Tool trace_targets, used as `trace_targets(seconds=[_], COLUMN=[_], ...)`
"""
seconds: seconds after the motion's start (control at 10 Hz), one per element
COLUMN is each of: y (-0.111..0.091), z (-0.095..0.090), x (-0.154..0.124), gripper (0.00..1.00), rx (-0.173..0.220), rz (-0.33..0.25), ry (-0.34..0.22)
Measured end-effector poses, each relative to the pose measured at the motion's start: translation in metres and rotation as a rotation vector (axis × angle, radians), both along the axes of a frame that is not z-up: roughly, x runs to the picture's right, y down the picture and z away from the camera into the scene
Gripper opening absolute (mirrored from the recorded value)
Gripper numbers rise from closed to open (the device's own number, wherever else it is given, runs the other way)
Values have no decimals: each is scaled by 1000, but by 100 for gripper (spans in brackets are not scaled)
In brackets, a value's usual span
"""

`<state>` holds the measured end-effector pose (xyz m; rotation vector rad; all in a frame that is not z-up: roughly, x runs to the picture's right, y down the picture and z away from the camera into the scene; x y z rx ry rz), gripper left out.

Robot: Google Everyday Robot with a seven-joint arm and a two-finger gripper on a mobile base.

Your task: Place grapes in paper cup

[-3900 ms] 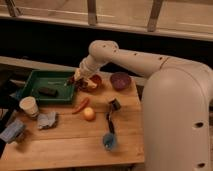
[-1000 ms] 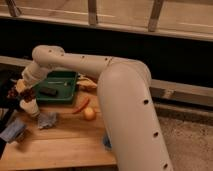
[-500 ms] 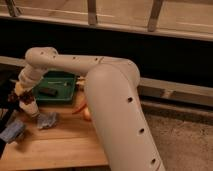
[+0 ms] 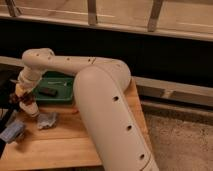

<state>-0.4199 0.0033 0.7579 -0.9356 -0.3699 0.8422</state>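
The grapes [image 4: 23, 98] show as a dark reddish clump at the far left of the wooden table [image 4: 65, 145], directly under my gripper [image 4: 24, 95] and just above the paper cup [image 4: 31, 108], whose white side peeks out below them. I judge the placing is at its last step: the bunch is over the cup mouth, perhaps partly inside, but I cannot confirm it has dropped in or come free. Whether the gripper is apart or clamped on the grapes I cannot tell. What is left, as I read it, is the release and drawing the arm [image 4: 100, 95] clear. The arm's bulk hides much of the table's middle and right. Behind the cup lies the green tray [image 4: 57, 92] with a dark object I cannot identify; crumpled bluish things [image 4: 46, 120] beside the cup are also unclear.
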Motion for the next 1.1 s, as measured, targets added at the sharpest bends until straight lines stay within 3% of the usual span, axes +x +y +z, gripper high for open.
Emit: trace_targets(seconds=[0.5, 0.6, 1.1], y=[5, 6, 2], z=[9, 10, 7], x=[-11, -9, -1], gripper=[73, 78, 78], rx=[-26, -31, -24], rz=[-5, -3, 6], ry=[0, 7, 26])
